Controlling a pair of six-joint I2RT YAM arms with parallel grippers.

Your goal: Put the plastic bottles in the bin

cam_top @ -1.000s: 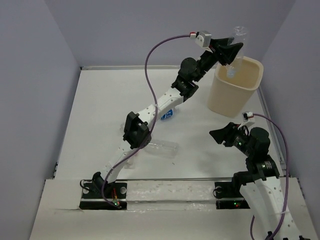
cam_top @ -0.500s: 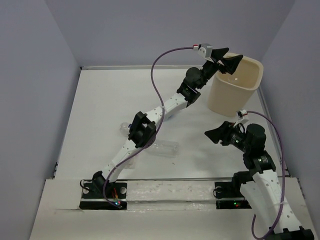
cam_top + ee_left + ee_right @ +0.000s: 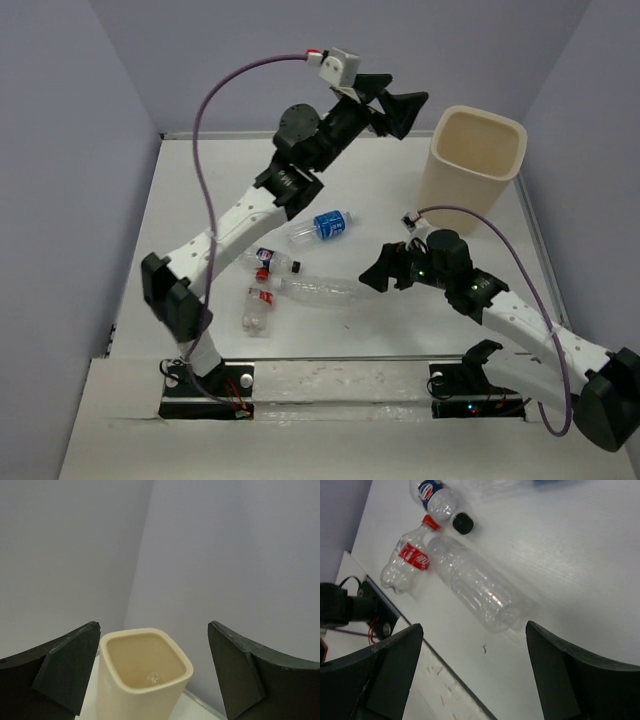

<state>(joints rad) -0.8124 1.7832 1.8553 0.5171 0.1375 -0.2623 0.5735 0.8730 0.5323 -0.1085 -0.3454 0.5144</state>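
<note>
While bottles [image 3: 475, 592] look crinkled, the bin [image 3: 465, 190] is smooth.

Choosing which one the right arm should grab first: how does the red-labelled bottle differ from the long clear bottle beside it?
The red-labelled bottle has a red label and red cap; the long clear bottle shows no label. The red-labelled bottle is shorter and squatter, the long clear bottle plainly longer. In the top view the red-labelled bottle runs near-to-far, the long clear bottle left-to-right. Both are clear plastic and lie on their sides on the table.
</note>
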